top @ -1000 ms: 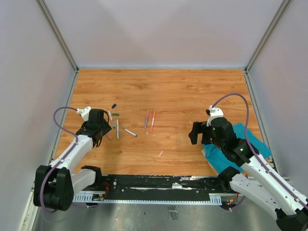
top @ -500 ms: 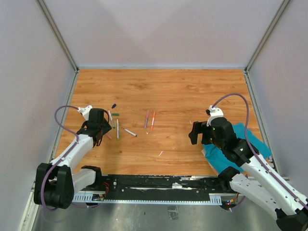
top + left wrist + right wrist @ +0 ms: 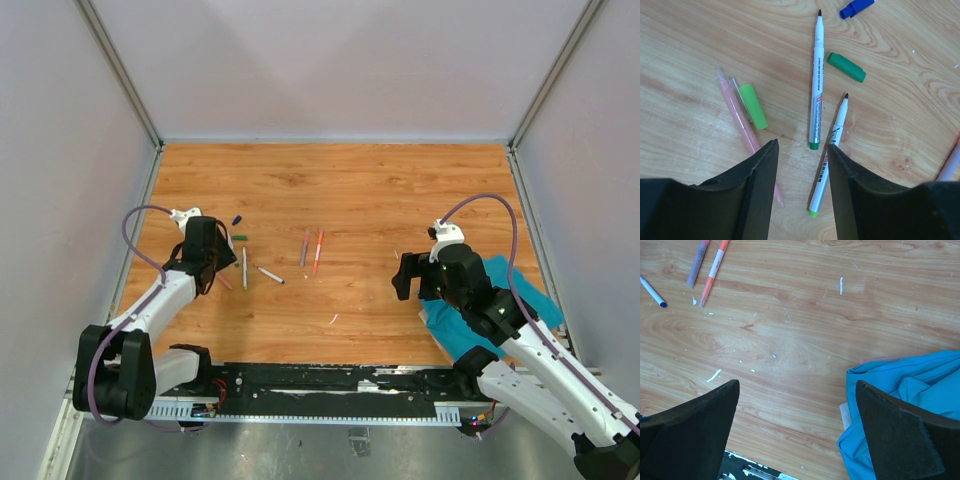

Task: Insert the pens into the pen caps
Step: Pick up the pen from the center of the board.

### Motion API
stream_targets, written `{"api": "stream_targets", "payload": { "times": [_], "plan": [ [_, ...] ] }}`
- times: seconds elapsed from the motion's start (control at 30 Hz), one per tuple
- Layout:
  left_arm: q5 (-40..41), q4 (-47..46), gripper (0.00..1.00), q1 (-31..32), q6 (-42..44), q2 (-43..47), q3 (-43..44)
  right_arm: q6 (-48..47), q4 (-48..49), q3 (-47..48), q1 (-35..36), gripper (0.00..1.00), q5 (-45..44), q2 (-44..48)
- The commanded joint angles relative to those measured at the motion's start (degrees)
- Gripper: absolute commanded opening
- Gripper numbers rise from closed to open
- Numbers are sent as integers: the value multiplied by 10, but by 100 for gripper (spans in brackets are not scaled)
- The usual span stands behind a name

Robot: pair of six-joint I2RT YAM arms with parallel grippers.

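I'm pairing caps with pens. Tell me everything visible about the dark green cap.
The dark green cap is a short, glossy plastic tube, lying flat and slanted on the wooden table, not on any pen. It sits just right of the green-ended pen, near that pen's tip end. Nothing holds it.

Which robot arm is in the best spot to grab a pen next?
Left, probably. The left gripper hangs open right above the uncapped pens and the green cap. The right gripper is open too, but over bare table beside the blue cloth, away from them.
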State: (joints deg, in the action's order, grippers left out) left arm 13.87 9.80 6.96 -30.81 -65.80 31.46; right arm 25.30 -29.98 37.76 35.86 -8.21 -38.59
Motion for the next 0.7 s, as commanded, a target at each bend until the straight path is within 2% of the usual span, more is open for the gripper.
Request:
{"api": "stream_targets", "payload": {
  "times": [0.0, 0.1, 0.23, 0.43, 0.67],
  "plan": [
    [43, 13, 48, -5, -8, -3, 24, -1, -3, -4, -7, 99, -8, 0],
    [105, 51, 47, -5, -46, 27, 11, -2, -3, -4, -7, 99, -7, -1],
    [118, 55, 49, -5, -49, 64, -10, -2, -2, -5, -7, 99, -7, -3],
    [95, 55, 49, -5, -48, 2, -1, -2, 2, -3, -7, 99, 3, -12],
    [74, 38, 48, -5, -43, -24, 2, -4, -6, -5, -7, 99, -6, -4]
  ]
}}
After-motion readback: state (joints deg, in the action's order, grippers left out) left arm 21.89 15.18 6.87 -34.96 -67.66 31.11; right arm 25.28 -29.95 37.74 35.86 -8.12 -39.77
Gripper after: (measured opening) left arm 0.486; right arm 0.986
